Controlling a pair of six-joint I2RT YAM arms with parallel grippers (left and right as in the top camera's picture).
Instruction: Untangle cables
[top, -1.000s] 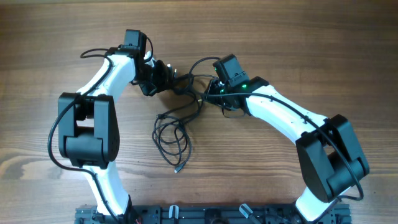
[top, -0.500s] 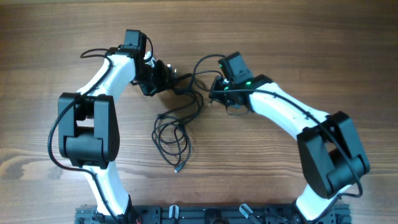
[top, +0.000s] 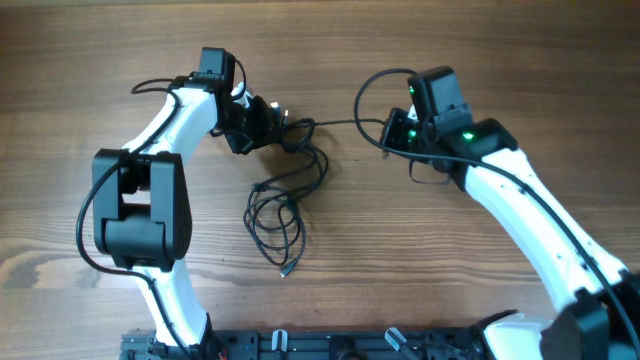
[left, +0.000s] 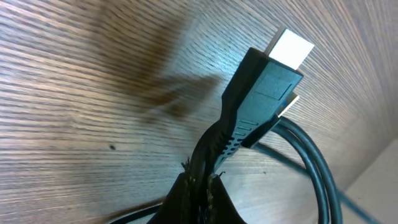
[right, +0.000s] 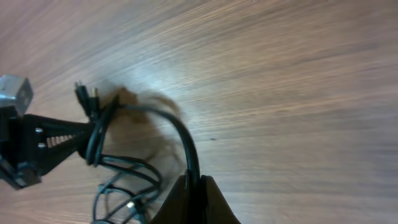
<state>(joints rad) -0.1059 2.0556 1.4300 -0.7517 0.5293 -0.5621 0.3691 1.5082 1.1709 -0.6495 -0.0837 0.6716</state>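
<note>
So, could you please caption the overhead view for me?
Left gripper and right gripper each shut on black cables, one strand stretched between them, loose loops on the wooden table.

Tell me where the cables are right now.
Overhead view: the cables lie left of centre, top end pinched in the left gripper, one strand stretched rightward into the right gripper.
</note>
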